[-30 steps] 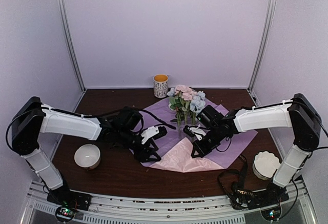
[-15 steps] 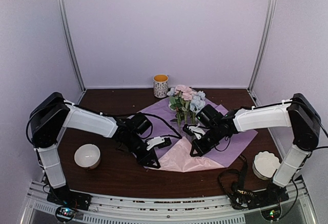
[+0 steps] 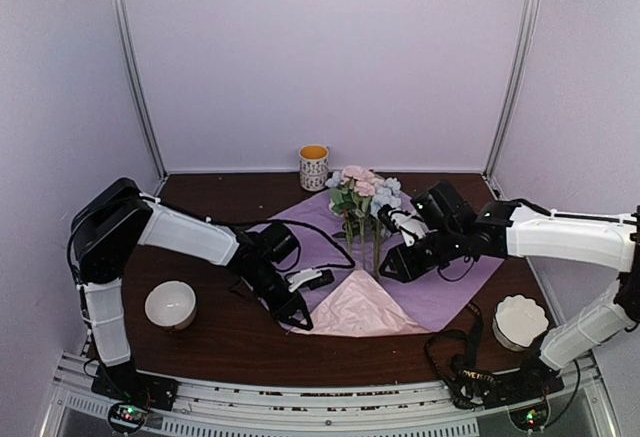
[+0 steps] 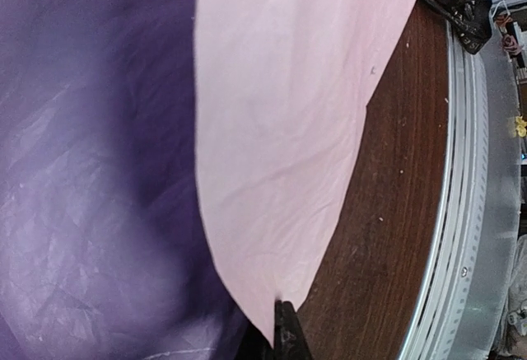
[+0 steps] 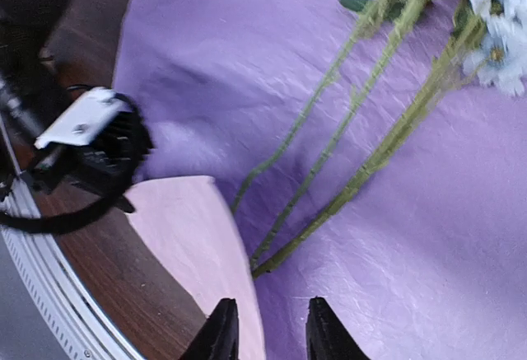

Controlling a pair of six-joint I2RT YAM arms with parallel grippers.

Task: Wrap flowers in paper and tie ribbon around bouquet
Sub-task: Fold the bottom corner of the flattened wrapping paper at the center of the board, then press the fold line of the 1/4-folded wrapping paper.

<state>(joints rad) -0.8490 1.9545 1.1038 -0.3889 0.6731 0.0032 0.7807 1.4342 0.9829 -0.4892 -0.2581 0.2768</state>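
As seen from the top, paper (image 3: 440, 292): spread lilac side up at mid-table, its 6 o'clock corner folded over to show pink.
Flowers (image 3: 360, 192): laid on the sheet, blooms at 12 o'clock, stems toward 6.
Left gripper (image 3: 298, 315): set at the fold's 8 o'clock tip.
Right gripper (image 3: 393, 267): held at 3 o'clock of the stems.
Left wrist, fingertips (image 4: 286, 339): clenched on the pink tip.
Ribbon (image 4: 473, 2): seen at 1 o'clock.
Right wrist, fingers (image 5: 221, 331): parted, nothing grasped, above the pink edge.
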